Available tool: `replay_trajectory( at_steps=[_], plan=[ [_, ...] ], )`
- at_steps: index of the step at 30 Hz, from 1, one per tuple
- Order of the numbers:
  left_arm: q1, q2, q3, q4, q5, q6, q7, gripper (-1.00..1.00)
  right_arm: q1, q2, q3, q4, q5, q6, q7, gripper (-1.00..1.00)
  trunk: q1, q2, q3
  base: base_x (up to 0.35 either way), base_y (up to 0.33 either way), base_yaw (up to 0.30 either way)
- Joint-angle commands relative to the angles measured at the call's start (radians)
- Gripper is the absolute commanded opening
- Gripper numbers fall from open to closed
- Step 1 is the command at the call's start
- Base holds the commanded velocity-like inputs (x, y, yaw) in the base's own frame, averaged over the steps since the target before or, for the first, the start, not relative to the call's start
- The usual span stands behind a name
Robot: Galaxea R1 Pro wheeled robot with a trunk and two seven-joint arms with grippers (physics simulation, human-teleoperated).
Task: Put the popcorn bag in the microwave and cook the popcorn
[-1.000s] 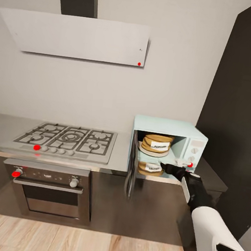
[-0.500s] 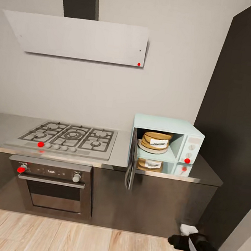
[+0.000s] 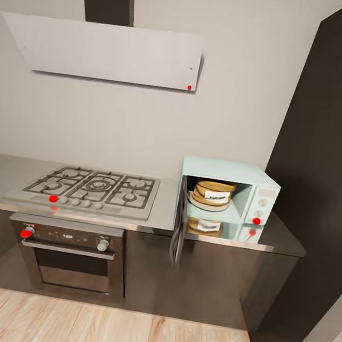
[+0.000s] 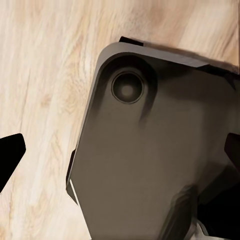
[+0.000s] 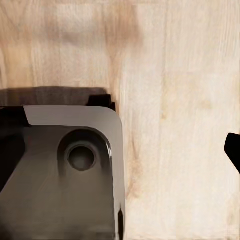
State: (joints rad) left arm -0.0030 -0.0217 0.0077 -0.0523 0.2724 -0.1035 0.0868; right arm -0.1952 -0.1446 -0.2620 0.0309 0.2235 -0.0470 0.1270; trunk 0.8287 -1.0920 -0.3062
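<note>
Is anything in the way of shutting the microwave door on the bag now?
Nothing visible is. The door hangs wide open, edge-on to the head camera, and the space between it and the microwave is free. The bag sits wholly inside the cavity on the turntable, not poking past the opening.

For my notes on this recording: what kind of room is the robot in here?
It looks like a home kitchen: a gas hob is set into a grey countertop, with a built-in oven below, and a pale blue microwave stands open beside them.
</note>
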Motion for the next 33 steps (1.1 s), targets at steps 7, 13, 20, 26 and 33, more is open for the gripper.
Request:
replay_trajectory(
  at_steps=[7,13,20,26,33],
  plan=[
    [-0.001,0.0,-0.002,0.0,0.001,-0.002,0.002,1.0,0.055,0.018,-0.011,0.003,0.009,-0.058,0.002,1.0,0.001,-0.001,-0.001,0.313,0.0,0.0],
    [-0.002,0.0,-0.002,0.0,0.006,-0.002,0.002,1.0,0.056,0.02,-0.01,0.003,0.011,-0.054,0.002,1.0,0.001,-0.001,-0.001,0.321,0.0,0.0],
    [-0.002,0.013,-0.002,-0.148,0.004,0.007,0.005,1.0,0.056,0.019,-0.011,0.003,0.013,-0.051,0.001,1.0,0.001,-0.001,-0.001,0.147,0.0,0.0],
    [-0.002,0.062,-0.001,-0.844,-0.065,0.266,0.008,1.0,0.056,0.02,-0.011,0.003,0.012,-0.053,0.002,1.0,0.001,-0.001,-0.001,0.001,0.0,0.0],
    [-0.244,0.022,-0.004,-1.409,-0.188,0.722,-0.017,1.0,0.056,0.019,-0.011,0.003,0.011,-0.056,0.002,1.0,0.001,-0.001,-0.001,0.0,0.0,0.0]
  ],
)
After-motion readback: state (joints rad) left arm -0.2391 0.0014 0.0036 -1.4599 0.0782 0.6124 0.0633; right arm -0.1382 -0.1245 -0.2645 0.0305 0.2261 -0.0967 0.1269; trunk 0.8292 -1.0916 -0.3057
